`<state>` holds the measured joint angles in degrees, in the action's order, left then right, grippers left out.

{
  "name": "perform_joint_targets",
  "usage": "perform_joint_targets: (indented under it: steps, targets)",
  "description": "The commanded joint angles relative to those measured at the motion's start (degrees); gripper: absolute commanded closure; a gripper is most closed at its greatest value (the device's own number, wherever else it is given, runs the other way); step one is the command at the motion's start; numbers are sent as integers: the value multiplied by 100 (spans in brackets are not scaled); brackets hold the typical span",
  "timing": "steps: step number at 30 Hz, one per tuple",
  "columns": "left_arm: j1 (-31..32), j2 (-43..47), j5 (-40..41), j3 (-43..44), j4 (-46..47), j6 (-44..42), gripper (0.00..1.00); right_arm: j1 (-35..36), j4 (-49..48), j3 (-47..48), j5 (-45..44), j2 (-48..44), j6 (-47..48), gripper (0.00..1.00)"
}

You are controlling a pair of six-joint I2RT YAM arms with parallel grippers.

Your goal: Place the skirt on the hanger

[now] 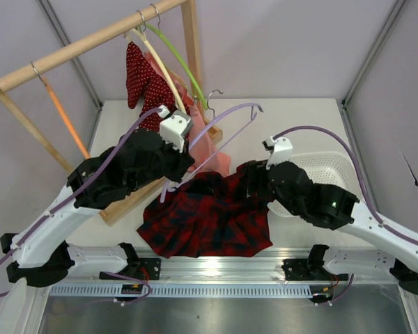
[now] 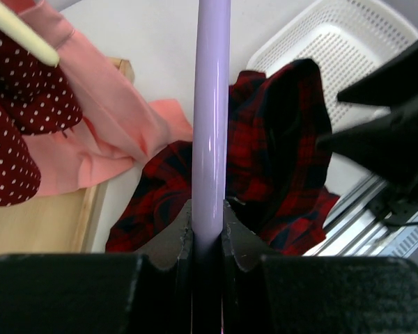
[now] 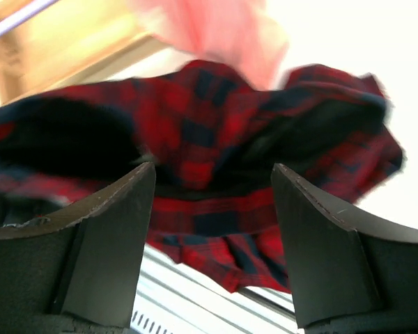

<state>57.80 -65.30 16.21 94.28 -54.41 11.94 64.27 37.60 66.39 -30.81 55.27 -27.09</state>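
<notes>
The red and navy plaid skirt (image 1: 207, 217) lies crumpled on the table near the front edge; it also shows in the left wrist view (image 2: 279, 153) and the right wrist view (image 3: 216, 146). The pale lavender hanger (image 1: 223, 120) is held tilted above the table. My left gripper (image 2: 207, 223) is shut on the hanger's bar (image 2: 212, 118). My right gripper (image 3: 212, 202) is open, its jaws wide apart just above the skirt's upper right part, holding nothing.
A wooden rack (image 1: 90, 42) at back left carries an orange hanger (image 1: 61, 115), cream and green hangers, a red dotted garment (image 1: 143, 83) and a pink garment (image 1: 209, 149). A white basket (image 1: 320, 170) sits at right, partly under the right arm.
</notes>
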Motion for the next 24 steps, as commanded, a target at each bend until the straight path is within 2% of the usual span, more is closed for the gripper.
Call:
perform_joint_targets:
  steps: [1, 6, 11, 14, 20, 24]
  targets:
    - [30, 254, 224, 40, -438, -202, 100, -553, 353, 269, -409, -200, -437, 27]
    - [21, 807, 172, -252, -667, -35, 100, -1285, 247, -310, 538, -604, -140, 30]
    - [30, 1194, -196, -481, -667, 45, 100, -1548, 10, -662, 751, -500, 309, 32]
    - [30, 1283, -214, -454, -755, 106, 100, -1768, -130, -566, 909, -307, 354, 39]
    - [21, 1493, -311, -586, -659, 133, 100, -1839, -289, -145, 1620, 177, 749, 39]
    - [29, 1599, -328, -788, -509, 159, 100, -1813, -298, 198, 1762, 423, 697, 38]
